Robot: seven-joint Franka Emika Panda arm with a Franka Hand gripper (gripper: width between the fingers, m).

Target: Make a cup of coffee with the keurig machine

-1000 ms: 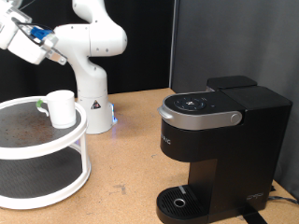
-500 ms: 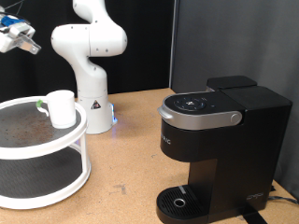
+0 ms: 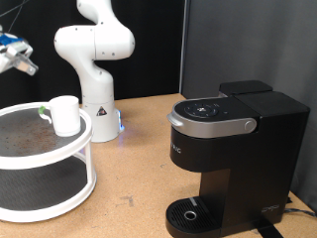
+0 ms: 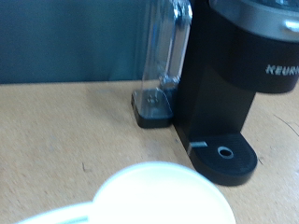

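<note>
Now the gripper sits at the far upper left of the exterior view, lower and nearer the edge than half a second ago, well above the white two-tier stand; whether its fingers are spread or pressed together I cannot tell. The cup stands unmoved on the stand's top tier, at its rim. The keurig machine remains on the counter at lower right, lid down. In the wrist view the cup looms blurred before the machine.
</note>
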